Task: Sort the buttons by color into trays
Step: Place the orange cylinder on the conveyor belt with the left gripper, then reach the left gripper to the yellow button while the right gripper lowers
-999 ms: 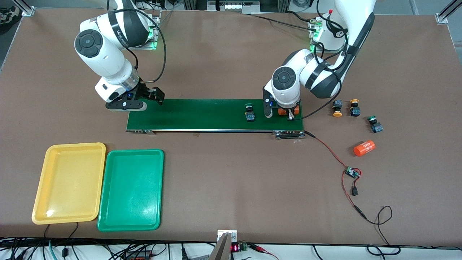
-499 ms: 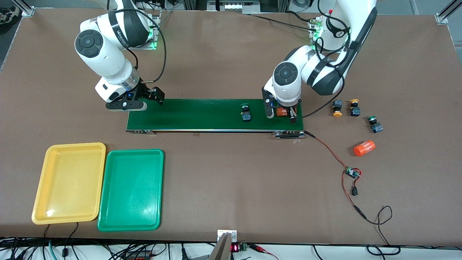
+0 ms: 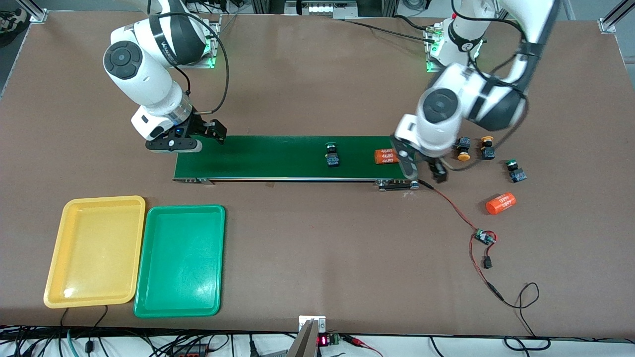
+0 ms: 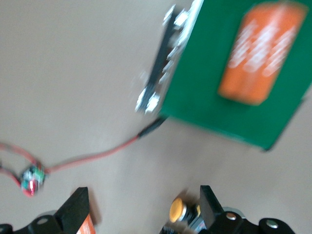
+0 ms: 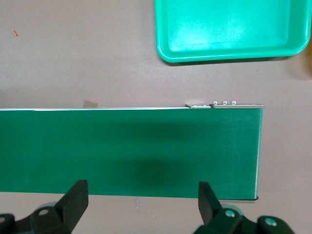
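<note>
Left gripper [image 3: 421, 171] has swung off the orange cylinder [image 3: 386, 156], blurred.

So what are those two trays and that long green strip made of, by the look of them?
The yellow tray and the green tray look like glossy moulded plastic: each has rounded corners, a raised rim and bright glare spots on its floor. The green strip, a conveyor belt, looks like matte rubber or coated fabric, flat and dull with no glare, though the pictures leave that open. Its edge looks like shiny metal.
</note>
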`<action>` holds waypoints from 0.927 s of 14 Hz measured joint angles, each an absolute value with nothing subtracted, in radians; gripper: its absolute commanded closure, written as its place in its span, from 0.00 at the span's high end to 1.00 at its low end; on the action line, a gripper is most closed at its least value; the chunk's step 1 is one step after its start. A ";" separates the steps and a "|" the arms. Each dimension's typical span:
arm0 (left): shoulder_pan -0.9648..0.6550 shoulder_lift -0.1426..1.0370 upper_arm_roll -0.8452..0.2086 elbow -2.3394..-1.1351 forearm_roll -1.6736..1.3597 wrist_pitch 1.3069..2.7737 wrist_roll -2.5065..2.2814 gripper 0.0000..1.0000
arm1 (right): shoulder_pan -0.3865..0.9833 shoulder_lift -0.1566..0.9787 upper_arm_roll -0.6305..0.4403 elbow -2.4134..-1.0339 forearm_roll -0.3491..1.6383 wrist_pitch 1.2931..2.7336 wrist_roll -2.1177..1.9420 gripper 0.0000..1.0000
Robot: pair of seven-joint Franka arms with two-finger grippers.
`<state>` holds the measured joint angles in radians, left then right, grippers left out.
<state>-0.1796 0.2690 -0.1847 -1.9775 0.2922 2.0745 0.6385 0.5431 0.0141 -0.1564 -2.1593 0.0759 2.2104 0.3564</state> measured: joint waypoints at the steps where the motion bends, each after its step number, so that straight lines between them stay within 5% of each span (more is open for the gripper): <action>1: -0.156 0.271 -0.169 -1.982 0.292 2.074 0.616 1.00 | 0.544 0.014 -0.156 -2.159 0.076 2.210 0.357 1.00; 13: -0.022 0.274 -0.155 -2.101 0.121 2.066 0.131 1.00 | 0.611 0.097 -0.156 -2.124 0.089 2.219 0.362 1.00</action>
<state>-0.0225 0.2743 -0.1553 -2.1008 0.1209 2.0664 0.1307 0.6112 0.0969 -0.1557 -2.1239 0.0894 2.2192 0.3622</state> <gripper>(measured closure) 0.000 0.000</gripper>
